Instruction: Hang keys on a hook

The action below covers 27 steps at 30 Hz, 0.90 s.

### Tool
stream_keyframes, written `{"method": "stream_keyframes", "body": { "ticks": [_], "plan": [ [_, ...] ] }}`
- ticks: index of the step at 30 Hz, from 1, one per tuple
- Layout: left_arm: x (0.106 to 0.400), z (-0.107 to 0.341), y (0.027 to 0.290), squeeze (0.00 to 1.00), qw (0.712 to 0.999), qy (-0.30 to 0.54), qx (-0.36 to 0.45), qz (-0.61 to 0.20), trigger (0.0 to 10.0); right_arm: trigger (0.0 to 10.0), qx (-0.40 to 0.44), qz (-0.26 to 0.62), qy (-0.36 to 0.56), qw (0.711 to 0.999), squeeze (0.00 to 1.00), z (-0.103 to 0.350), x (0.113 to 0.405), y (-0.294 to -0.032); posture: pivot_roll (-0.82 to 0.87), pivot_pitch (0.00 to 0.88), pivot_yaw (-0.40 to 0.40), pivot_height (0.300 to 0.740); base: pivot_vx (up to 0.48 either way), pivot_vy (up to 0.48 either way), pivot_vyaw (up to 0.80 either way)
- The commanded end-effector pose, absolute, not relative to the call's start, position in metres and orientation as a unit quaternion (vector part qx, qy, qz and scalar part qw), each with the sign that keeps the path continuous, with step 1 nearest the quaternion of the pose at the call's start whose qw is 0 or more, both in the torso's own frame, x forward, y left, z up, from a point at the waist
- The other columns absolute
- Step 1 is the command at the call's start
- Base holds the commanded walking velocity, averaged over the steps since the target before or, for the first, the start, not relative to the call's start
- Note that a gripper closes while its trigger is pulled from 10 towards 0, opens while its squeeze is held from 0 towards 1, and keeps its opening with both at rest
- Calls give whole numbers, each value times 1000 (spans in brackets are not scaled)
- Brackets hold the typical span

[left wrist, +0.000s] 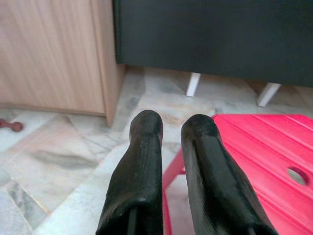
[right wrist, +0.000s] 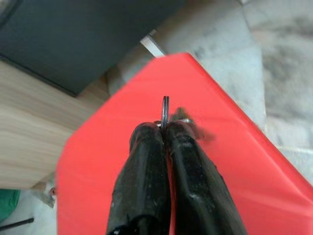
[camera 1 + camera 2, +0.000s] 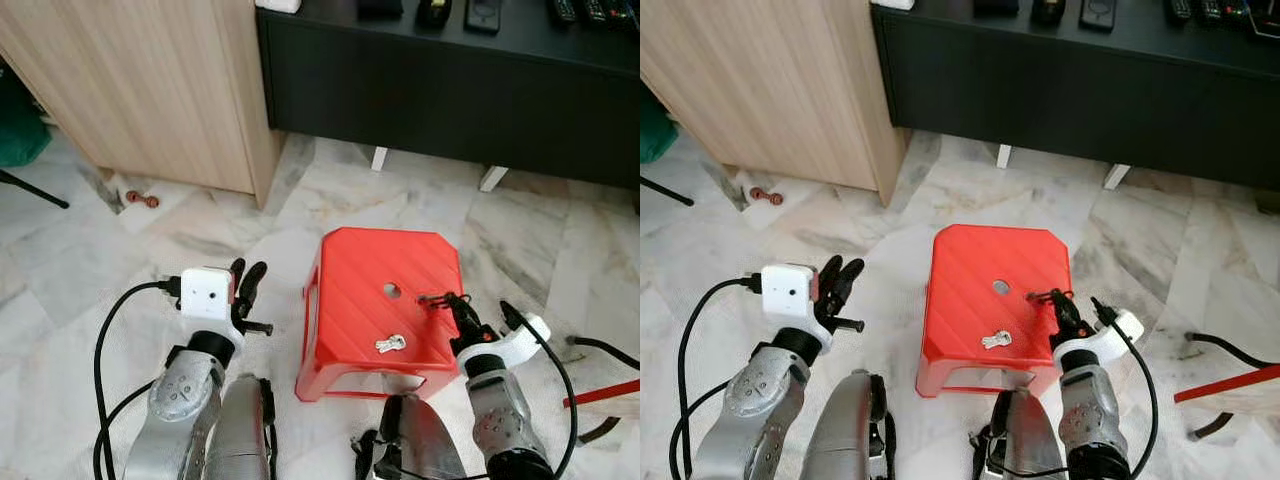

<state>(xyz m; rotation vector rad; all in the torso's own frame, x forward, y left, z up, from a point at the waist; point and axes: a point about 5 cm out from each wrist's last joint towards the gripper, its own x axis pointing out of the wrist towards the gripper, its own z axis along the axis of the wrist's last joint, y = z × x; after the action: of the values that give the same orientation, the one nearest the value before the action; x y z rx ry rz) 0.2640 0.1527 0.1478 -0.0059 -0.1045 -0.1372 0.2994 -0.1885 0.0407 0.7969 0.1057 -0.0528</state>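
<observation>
Marble floor, red stool [image 3: 370, 290] in front of black TV cabinet [image 3: 450, 90], wood cabinet [image 3: 150, 90] on the left.

Right gripper [image 2: 165, 129] is over the stool's right edge, fingers pressed together, pinching a key ring [image 2: 166, 111] that stands edge-on above the fingertips; the keys on it are too small to make out. A separate silver key [image 3: 390, 344] lies flat near the stool's front edge, long axis running left-right, slightly tilted; its tip direction is unclear. Left gripper [image 1: 171, 129] hovers over the floor left of the stool, fingers slightly apart, holding nothing. Round hole [image 3: 391, 290] at the stool top's centre.
</observation>
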Motion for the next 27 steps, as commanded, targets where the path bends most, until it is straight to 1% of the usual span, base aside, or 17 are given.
{"method": "stream_keyframes", "body": {
  "ticks": [1,2,3,4,5,6,8,10,13,14,20,21,22,23,25,26,27],
  "plan": [
    [263,144,155,0,997,-48,-5,-65,10000,10000,381,-31,61,922,0,36,293,-190,207,183,-72,635,0,0,0],
    [269,140,161,0,997,-44,-4,-55,10000,10000,362,-23,58,930,0,40,296,-188,204,134,-75,635,0,0,0],
    [270,138,164,0,998,-43,-4,-50,10000,10000,353,-20,56,934,0,41,297,-187,204,134,-75,635,0,0,0],
    [272,135,170,0,999,-40,-3,-37,10000,10000,351,-20,51,935,0,44,298,-188,205,107,-79,635,0,0,0],
    [273,133,175,0,999,-38,-3,-28,10000,10000,351,-21,47,935,0,46,298,-189,205,107,-79,635,0,0,0],
    [272,124,189,0,1000,-28,0,4,10000,10000,334,-29,42,941,0,48,298,-194,211,80,-82,635,0,0,0],
    [270,110,203,0,1000,-6,4,29,10000,10000,292,-31,44,955,0,50,299,-196,208,48,-87,635,0,0,0],
    [264,84,219,0,998,37,11,50,10000,10000,269,-34,43,962,0,53,300,-198,206,21,-91,635,0,0,0],
    [255,56,234,0,993,87,11,77,10000,10000,246,-32,37,968,0,58,301,-200,204,0,-94,635,0,0,0],
    [249,40,240,0,989,117,7,86,10000,10000,233,-30,32,971,0,62,301,-200,203,0,-92,635,0,0,0],
    [217,-9,259,0,967,217,-6,130,10000,10000,226,-46,22,973,0,67,304,-203,172,0,-84,635,0,0,0],
    [214,-14,260,0,965,228,-5,131,10000,10000,224,-47,23,973,0,66,304,-203,172,0,-85,635,0,0,0],
    [199,-33,261,0,952,272,-9,136,10000,10000,213,-42,19,976,0,69,306,-200,175,0,-85,635,0,0,0],
    [193,-40,261,0,947,290,-12,139,10000,10000,211,-41,19,976,0,70,307,-198,172,0,-85,635,0,0,0],
    [189,-44,261,0,943,300,-14,140,10000,10000,209,-38,19,977,0,71,308,-196,171,0,-85,635,0,0,0],
    [180,-54,258,0,936,328,-2,129,10000,10000,205,-34,19,978,0,72,309,-193,176,0,-85,635,0,0,0],
    [176,-57,257,0,933,337,-3,128,10000,10000,202,-32,18,979,0,73,310,-192,181,0,-84,635,0,0,0]
  ]
}}
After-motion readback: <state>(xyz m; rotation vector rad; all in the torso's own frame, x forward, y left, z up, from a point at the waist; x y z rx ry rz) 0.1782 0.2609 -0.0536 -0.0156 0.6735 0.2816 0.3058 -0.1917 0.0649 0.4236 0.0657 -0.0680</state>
